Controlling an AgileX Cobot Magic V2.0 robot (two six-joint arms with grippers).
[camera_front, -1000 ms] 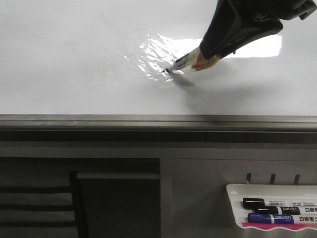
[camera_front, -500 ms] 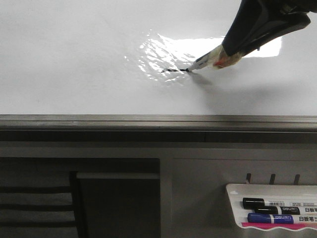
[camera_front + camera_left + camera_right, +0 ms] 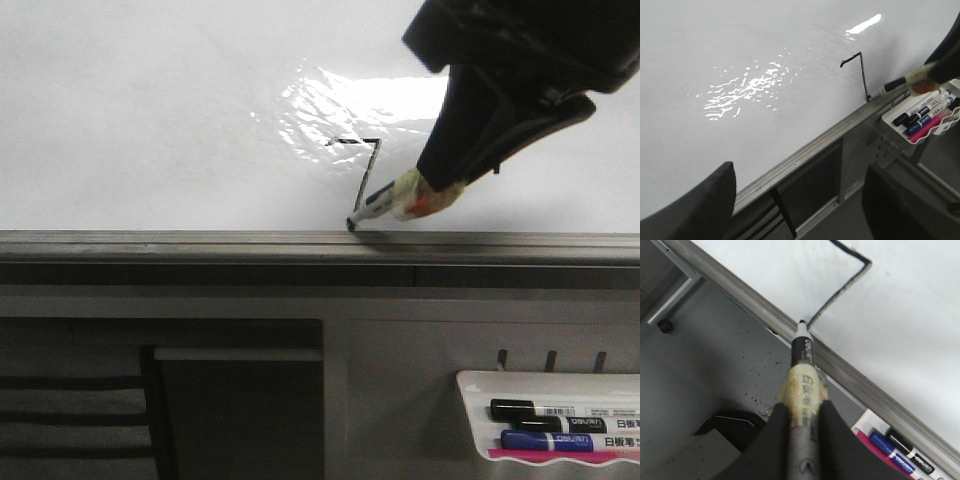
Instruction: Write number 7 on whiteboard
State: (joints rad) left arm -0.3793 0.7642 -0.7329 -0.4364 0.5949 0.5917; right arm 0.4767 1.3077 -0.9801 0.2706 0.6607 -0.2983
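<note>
the marker (image 3: 385, 203) tip sits at the whiteboard (image 3: 150, 120) near edge, touching the grey rail (image 3: 200, 243); dragging on could smear ink onto metal or snag the tip. the right gripper (image 3: 800, 422) is clamped tight on the marker. the number 7 (image 3: 362, 172) lies just left of it. the left gripper (image 3: 795, 200) hangs apart, empty.

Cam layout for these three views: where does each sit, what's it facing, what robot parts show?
Front: faces forward over the whiteboard; right gripper holds the marker at the number 7.
Left wrist: on left arm, looks across the board; left gripper fingers spread, empty.
Right wrist: on right arm, looks down the marker to the edge rail.
Shared: all see the 7; all three also see the marker tray.
</note>
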